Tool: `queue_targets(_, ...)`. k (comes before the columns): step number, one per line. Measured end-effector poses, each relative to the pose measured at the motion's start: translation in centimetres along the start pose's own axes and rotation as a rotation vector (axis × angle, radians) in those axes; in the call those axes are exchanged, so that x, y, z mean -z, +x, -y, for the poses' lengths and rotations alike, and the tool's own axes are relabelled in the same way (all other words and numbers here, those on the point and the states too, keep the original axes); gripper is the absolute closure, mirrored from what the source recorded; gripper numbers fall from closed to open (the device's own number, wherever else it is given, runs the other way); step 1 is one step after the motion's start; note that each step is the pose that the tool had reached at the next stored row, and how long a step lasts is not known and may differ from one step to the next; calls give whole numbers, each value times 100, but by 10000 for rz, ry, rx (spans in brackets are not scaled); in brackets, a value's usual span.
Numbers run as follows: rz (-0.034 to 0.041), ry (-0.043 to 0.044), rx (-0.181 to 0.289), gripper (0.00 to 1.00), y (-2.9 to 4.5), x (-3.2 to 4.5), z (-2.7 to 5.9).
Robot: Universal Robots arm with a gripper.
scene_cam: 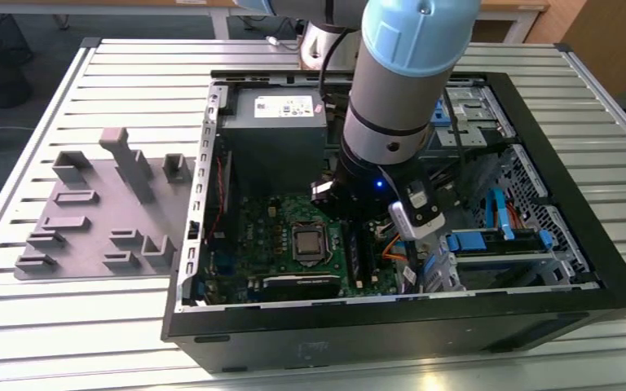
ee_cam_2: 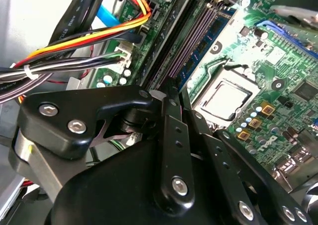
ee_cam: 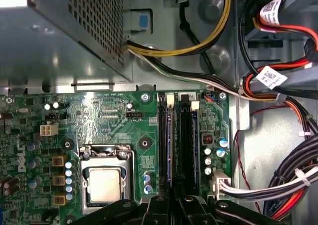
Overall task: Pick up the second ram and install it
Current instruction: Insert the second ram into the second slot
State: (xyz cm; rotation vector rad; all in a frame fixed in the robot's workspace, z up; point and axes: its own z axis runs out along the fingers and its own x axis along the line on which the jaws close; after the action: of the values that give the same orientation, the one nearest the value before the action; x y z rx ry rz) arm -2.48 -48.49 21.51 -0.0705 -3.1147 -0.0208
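Note:
My gripper (scene_cam: pixel 359 221) is down inside the open computer case, over the green motherboard (scene_cam: pixel 275 224). In both wrist views its black fingers (ee_cam_2: pixel 169 115) stand close together above the long black memory slots. The second ram (ee_cam: pixel 171 145), a thin blue stick seen edge-on, stands in a slot beside the processor socket (ee_cam: pixel 104 183). Its near end runs in between the fingertips of the gripper (ee_cam: pixel 174 199), which is shut on it. The blue face of the second ram (ee_cam_2: pixel 201 48) shows beyond the gripper (ee_cam_2: pixel 171 83).
A grey tray (scene_cam: pixel 95 236) with upright blocks lies outside the case at the exterior view's left. The grey power supply (scene_cam: pixel 275 122) sits behind the board. Bundled cables (ee_cam: pixel 278 180) crowd the side of the slots away from the socket. Drive cages (scene_cam: pixel 509 244) fill the exterior view's right.

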Motion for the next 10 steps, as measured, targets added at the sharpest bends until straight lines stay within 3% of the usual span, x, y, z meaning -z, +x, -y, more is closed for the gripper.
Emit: queue_targets(10,-5,-26,-139,86,-2,-20,4)
